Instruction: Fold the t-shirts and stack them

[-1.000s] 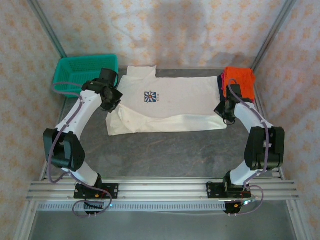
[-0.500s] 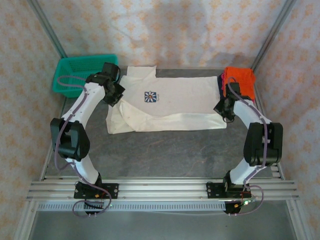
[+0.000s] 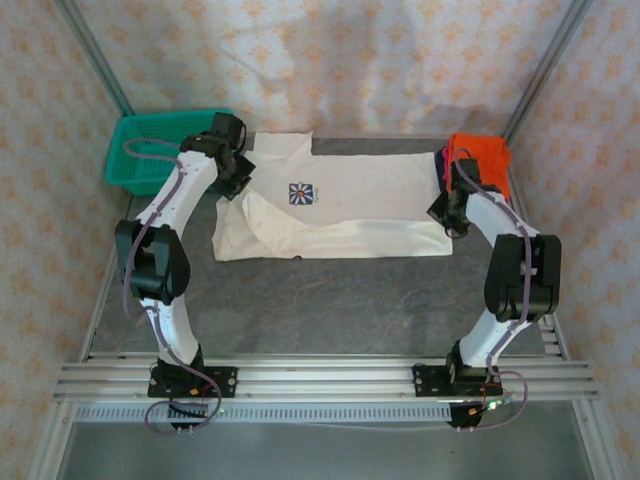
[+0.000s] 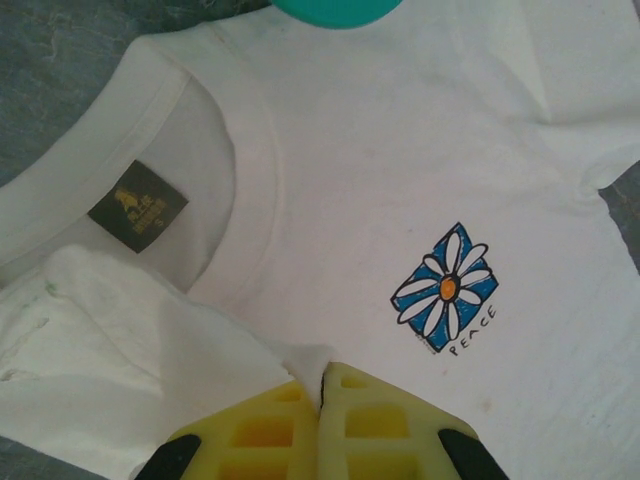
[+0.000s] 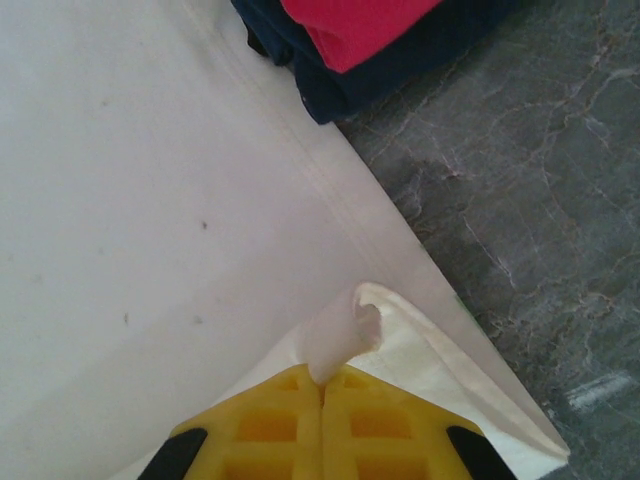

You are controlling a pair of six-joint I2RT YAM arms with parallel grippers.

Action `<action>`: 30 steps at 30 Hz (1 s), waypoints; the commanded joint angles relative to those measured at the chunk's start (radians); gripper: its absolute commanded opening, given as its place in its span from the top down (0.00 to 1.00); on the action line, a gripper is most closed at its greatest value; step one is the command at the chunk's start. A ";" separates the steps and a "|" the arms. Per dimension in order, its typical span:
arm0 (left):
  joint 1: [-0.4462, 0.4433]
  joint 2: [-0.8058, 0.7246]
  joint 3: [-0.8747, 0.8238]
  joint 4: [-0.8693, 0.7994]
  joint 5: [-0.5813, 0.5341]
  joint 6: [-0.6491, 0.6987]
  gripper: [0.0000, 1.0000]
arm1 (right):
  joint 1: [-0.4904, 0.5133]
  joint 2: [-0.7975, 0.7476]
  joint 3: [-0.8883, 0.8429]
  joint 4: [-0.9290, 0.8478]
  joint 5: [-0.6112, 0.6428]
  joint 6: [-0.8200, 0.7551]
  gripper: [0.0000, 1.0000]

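A white t-shirt (image 3: 345, 200) lies spread across the far half of the grey stone-patterned table (image 3: 330, 300). Its collar points toward 9 o'clock and its hem toward 3 o'clock, and the near long edge is folded up over the body.

The left gripper (image 4: 322, 385) sits at the shirt's 9 o'clock end beside the collar. Its yellow jaws are pressed together on a small peak of white cloth from the folded layer. In the left wrist view, the dark neck label (image 4: 137, 205) lies at 10 o'clock from the jaws. The blue daisy logo (image 4: 447, 288), lettered PEACE, lies at 1 o'clock.

The right gripper (image 5: 322, 385) is at the shirt's 3 o'clock end. Its jaws are likewise closed, clamping a short curl of the doubled corner near the hem.

A stack of folded shirts rests at the table's 2 o'clock corner, with an orange shirt (image 3: 480, 155) on top of a dark navy shirt (image 5: 340, 90). The navy edge meets the white shirt's hem.

A teal mesh basket (image 3: 150, 150) stands at the 10 o'clock corner, just beside the upturned sleeve.
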 commanded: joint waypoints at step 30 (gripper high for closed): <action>0.038 0.164 0.148 -0.057 -0.031 0.043 1.00 | -0.012 0.178 0.156 -0.003 -0.002 -0.011 1.00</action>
